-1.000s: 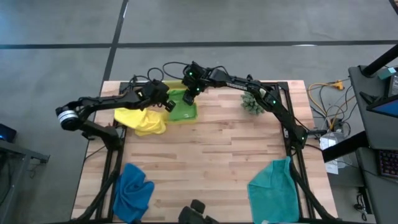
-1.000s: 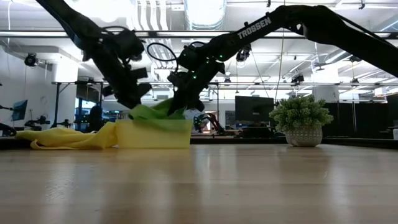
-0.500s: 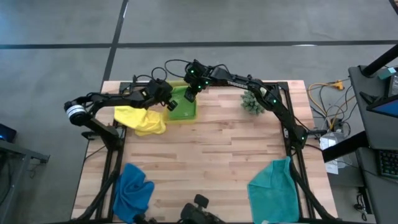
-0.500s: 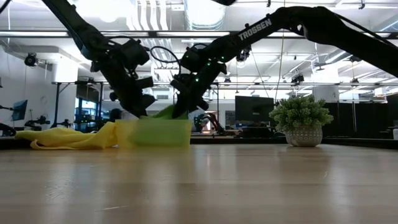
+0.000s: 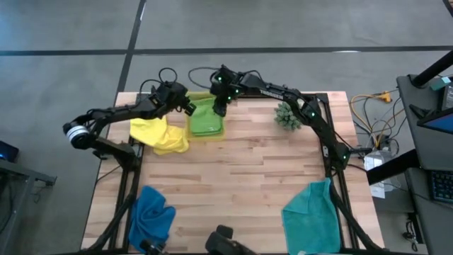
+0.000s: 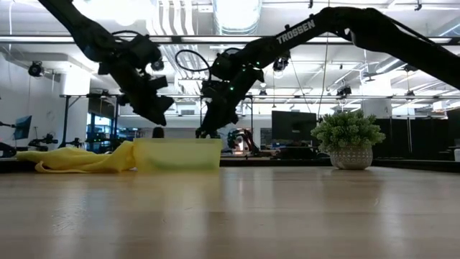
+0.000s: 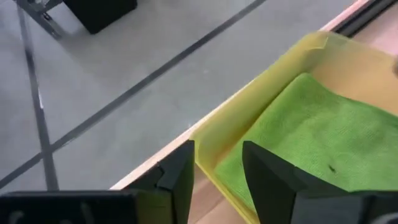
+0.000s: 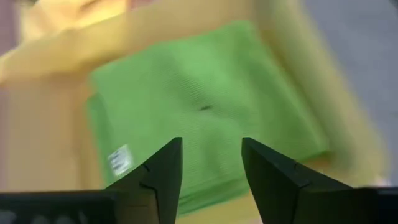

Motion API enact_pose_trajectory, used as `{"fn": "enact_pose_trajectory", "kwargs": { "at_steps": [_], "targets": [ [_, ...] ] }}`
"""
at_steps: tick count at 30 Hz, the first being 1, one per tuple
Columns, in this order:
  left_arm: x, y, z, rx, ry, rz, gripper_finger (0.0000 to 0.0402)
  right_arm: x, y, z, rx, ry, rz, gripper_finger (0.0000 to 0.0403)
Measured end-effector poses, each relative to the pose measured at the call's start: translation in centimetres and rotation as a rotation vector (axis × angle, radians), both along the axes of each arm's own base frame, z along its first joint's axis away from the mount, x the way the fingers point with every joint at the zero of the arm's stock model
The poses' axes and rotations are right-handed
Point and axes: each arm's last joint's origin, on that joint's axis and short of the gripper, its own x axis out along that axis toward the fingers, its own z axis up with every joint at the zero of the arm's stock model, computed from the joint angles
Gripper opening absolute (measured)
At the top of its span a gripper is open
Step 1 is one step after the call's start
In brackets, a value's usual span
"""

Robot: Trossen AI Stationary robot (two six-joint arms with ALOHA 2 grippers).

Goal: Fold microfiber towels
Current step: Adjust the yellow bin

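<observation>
The lime green towel (image 5: 206, 119), folded flat, lies inside the translucent yellow-green bin (image 5: 190, 128) at the table's far middle; it also shows in both wrist views (image 7: 311, 137) (image 8: 199, 112). My left gripper (image 5: 182, 105) (image 7: 217, 180) is open and empty above the bin's far left corner. My right gripper (image 5: 220, 108) (image 8: 210, 174) is open and empty above the bin's right part. The yellow towel (image 5: 161, 136) lies crumpled left of the bin. The blue towel (image 5: 152, 216) lies at the near left and the teal towel (image 5: 311, 209) at the near right.
A small spiky green plant in a pot (image 5: 287, 115) stands right of the bin, under the right arm. In the low view the bin (image 6: 177, 155) stands on the table with both grippers above its rim. Bare wood lies between the bin and the near towels.
Both grippers have lowered the lime green towel, which stuck up above the bin's rim, down into the bin and let go of it. The towel now lies flat inside. My left gripper has also drawn back toward the table's far left.
</observation>
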Motion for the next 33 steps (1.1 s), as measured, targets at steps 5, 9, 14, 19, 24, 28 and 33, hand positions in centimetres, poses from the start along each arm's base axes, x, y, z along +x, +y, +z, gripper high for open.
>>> {"fn": "enact_pose_trajectory", "kwargs": {
  "at_steps": [5, 9, 14, 19, 24, 28, 33],
  "targets": [
    [-0.5, -0.7, -0.7, -0.130, 0.034, -0.076, 0.0122, 0.9, 3.2, -1.0, -0.044, 0.056, 0.167, 0.0135],
    [-1.1, -1.3, -2.7, -0.232, 0.104, -0.056, 0.0121, 1.3, 4.6, -2.1, -0.075, 0.112, 0.173, 0.0103],
    [-1.1, -1.4, -4.4, -0.257, 0.123, -0.050, 0.0089, 0.9, 4.8, -2.5, -0.065, 0.180, 0.095, 0.0054],
    [-0.5, -0.8, -4.7, -0.251, 0.086, -0.053, 0.0049, 0.2, 5.1, -3.0, 0.015, 0.249, 0.057, 0.0018],
    [0.1, -0.4, -3.2, -0.243, 0.022, -0.057, 0.0037, -0.4, 5.4, -3.3, 0.052, 0.306, 0.047, 0.0009],
    [0.2, -0.4, -0.9, -0.196, -0.029, -0.068, 0.0036, -0.6, 5.3, -3.4, 0.064, 0.325, 0.025, 0.0009],
    [-0.2, -0.8, -0.1, -0.185, -0.047, -0.075, 0.0036, -0.9, 4.9, -3.4, 0.066, 0.339, -0.002, 0.0009]
  ]
}}
